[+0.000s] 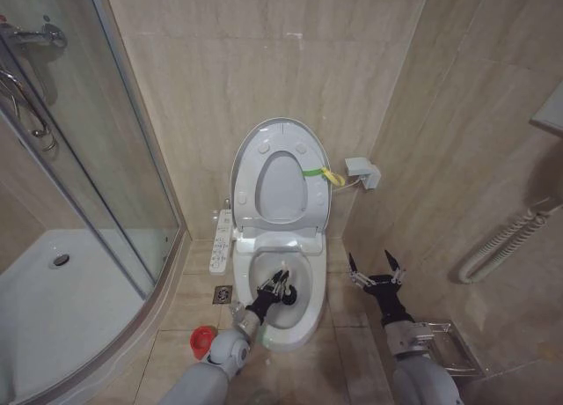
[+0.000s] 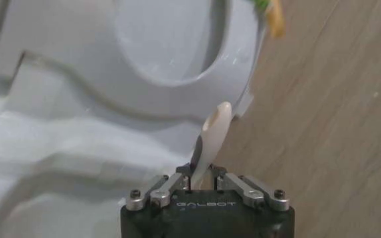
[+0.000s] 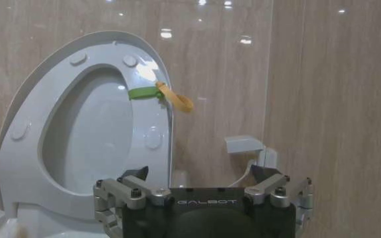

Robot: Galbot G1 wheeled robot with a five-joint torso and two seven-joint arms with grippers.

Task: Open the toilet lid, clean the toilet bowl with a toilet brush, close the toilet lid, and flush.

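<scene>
The toilet lid (image 1: 281, 190) stands raised against the back wall, with the seat ring (image 1: 264, 150) lifted in front of it. A green strap with a yellow tag (image 1: 318, 172) hangs on their edge. Below them the toilet bowl (image 1: 307, 317) lies uncovered. My left gripper (image 1: 280, 284) hangs over the bowl, shut on the pale handle of the toilet brush (image 2: 214, 136); the black brush head is in the bowl. Its red holder (image 1: 202, 338) sits on the floor left of the toilet. My right gripper (image 1: 376, 269) waits open to the right of the bowl, and its fingers (image 3: 135, 174) hold nothing.
A white button panel (image 1: 221, 242) runs along the toilet's left side, above a floor drain (image 1: 223, 294). The glass shower wall (image 1: 114, 185) and white tray (image 1: 53, 299) are on the left. On the right are a wall box (image 1: 362, 170), a coiled cord (image 1: 506, 242) and a metal rack (image 1: 450, 345).
</scene>
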